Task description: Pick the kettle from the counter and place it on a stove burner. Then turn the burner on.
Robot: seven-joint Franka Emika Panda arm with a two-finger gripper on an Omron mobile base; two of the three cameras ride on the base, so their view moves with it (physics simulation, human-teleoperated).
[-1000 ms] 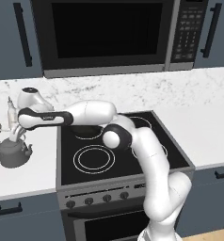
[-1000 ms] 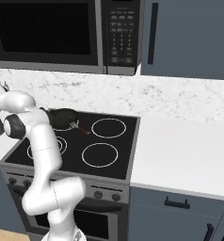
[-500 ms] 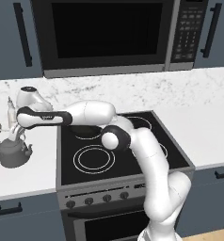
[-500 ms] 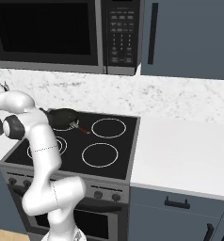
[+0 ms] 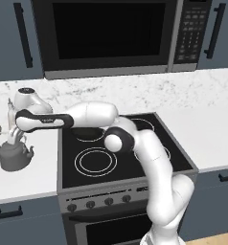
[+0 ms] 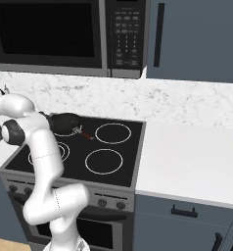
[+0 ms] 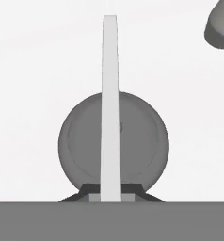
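The pincer (image 7: 111,194) is closed on the thin arched handle of the kettle (image 5: 13,156), directly above it, near the table's (image 5: 29,179) left edge.

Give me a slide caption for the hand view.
Gripper closed on the thin arched handle of the squat grey metal kettle, seen from above on the white marble counter.

Jaws of gripper (image 7: 111,197) closed onto handle (image 7: 109,108) of kettle (image 5: 13,156) since earlier frames. Previously spread wide. No other change observed.

Even, shadowless rendered light; soft pixelation.
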